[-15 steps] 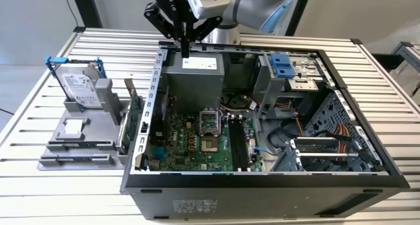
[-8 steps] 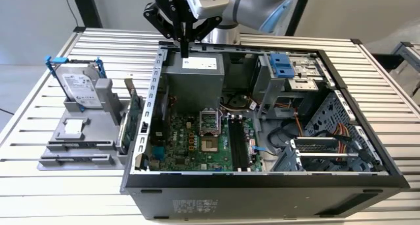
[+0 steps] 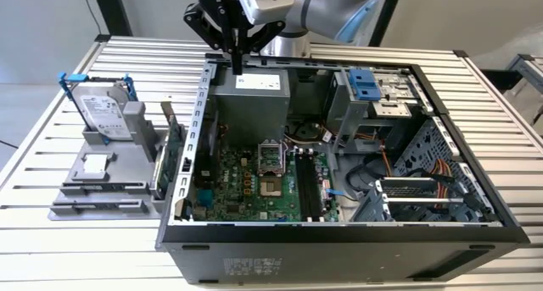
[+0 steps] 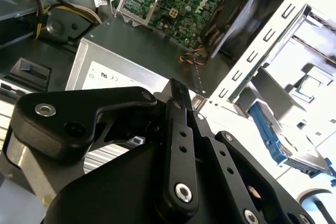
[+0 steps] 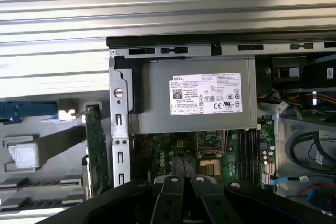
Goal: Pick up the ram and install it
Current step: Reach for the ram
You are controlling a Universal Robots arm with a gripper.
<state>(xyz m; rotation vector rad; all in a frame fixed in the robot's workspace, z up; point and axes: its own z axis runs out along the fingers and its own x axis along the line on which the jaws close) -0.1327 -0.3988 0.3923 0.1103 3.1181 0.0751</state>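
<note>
— What sits on the slatted table (image 3: 76, 253)?
— An open computer case (image 3: 339, 253), its grey power supply (image 3: 251, 107) next to the green motherboard (image 3: 246, 186).
— And beside it?
— A grey stand (image 3: 98, 176) holding a hard drive (image 3: 103, 113) upright in blue rails.

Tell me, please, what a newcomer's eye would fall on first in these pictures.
First, the big open computer case in the middle of the slatted table, with its green main board laid bare. Next, the black gripper hanging over the grey power supply at the case's far corner. On the exterior view's left, a silver hard drive stands upright in blue rails on a grey stand.
</note>
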